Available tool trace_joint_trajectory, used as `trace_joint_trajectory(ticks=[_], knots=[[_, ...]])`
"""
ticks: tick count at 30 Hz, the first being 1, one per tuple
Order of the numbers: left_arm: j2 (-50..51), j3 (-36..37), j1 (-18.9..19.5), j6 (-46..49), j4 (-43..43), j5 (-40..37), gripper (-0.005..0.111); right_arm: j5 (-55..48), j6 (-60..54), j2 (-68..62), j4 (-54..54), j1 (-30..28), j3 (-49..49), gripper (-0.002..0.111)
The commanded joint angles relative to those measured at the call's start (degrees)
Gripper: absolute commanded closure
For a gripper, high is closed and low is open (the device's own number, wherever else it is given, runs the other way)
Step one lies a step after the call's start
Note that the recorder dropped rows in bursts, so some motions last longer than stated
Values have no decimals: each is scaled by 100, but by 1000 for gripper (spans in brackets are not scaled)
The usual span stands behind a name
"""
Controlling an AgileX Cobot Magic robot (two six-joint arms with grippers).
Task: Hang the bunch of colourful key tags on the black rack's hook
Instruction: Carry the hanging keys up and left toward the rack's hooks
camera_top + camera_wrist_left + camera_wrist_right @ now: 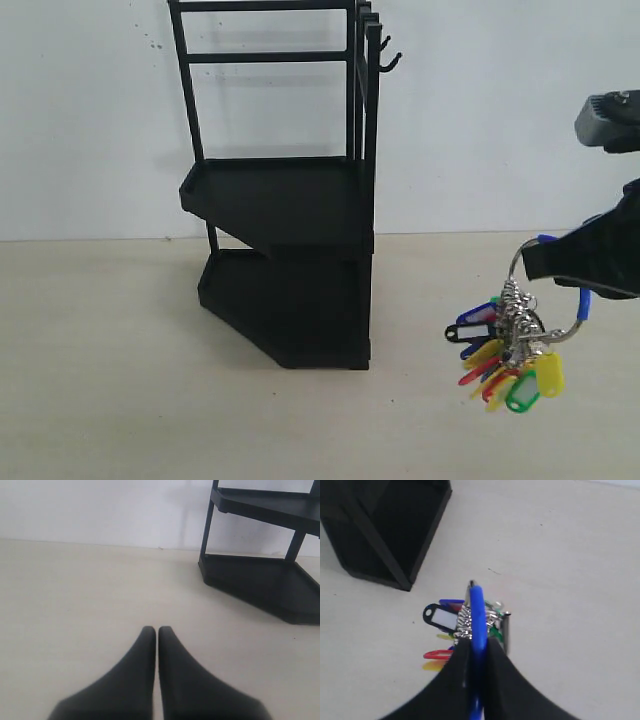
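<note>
Gripping the colourful key tag bunch (pixel 505 355) with the right gripper (pixel 528 262), jaws pinched tight on the blue loop (pixel 476 612). Dangling just below those fingertips: yellow, green, red and blue tags on silver rings, over the pale table (pixel 120 400). Well apart from the black rack (pixel 290 210), off to that gripper's side; lower than the hook (pixel 388 62) at the rack's top corner. As for the left gripper (pixel 158 632): pressed shut on nothing, raised over the table, away from the rack.
</note>
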State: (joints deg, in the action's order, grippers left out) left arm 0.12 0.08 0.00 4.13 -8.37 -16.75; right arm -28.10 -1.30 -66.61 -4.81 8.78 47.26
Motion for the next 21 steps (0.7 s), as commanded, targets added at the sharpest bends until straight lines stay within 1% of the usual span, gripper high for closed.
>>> trace_joint_trajectory(ticks=[1, 2, 4, 5, 6, 7, 8, 9, 10, 11, 12, 13, 15, 16, 19, 20, 21], knots=[[-12, -8, -4, 20, 28, 45, 102, 188, -228, 76, 183, 92, 92, 108], [-12, -8, -4, 20, 28, 45, 102, 127, -305, 76, 295, 98, 92, 108], [-12, -8, -4, 20, 28, 45, 102, 251, 1435, 76, 622, -175, 81, 108], [-12, -8, -4, 20, 28, 45, 102, 216, 698, 76, 430, -95, 81, 108], [-12, -8, -4, 20, 28, 45, 102, 19, -720, 76, 62, 99, 92, 108], [-12, -8, -4, 20, 28, 45, 102, 99, -252, 76, 110, -7, 92, 108], [-12, -8, -4, 20, 28, 45, 102, 217, 596, 76, 111, -130, 92, 108], [-12, -8, -4, 20, 28, 45, 102, 293, 1030, 76, 111, -165, 82, 108], [-12, -8, -4, 20, 28, 45, 102, 307, 585, 76, 44, -107, 82, 108], [-12, -8, -4, 20, 28, 45, 102, 257, -233, 76, -114, 16, 82, 108], [-12, -8, -4, 20, 28, 45, 102, 176, -762, 76, -248, 105, 82, 108], [-12, -8, -4, 20, 28, 45, 102, 164, -808, 76, -232, 120, 82, 108], [-12, -8, -4, 20, 28, 45, 102, 335, 130, 76, -232, -55, 82, 108], [-12, -8, -4, 20, 28, 45, 102, 425, 339, 76, -232, -67, 82, 108], [-12, -8, -4, 20, 28, 45, 102, 369, -1167, 76, -284, 167, 92, 108], [-12, -8, -4, 20, 28, 45, 102, 490, -1038, 76, -256, 125, 92, 108], [-12, -8, -4, 20, 28, 45, 102, 701, -615, 76, -247, 26, 92, 108]])
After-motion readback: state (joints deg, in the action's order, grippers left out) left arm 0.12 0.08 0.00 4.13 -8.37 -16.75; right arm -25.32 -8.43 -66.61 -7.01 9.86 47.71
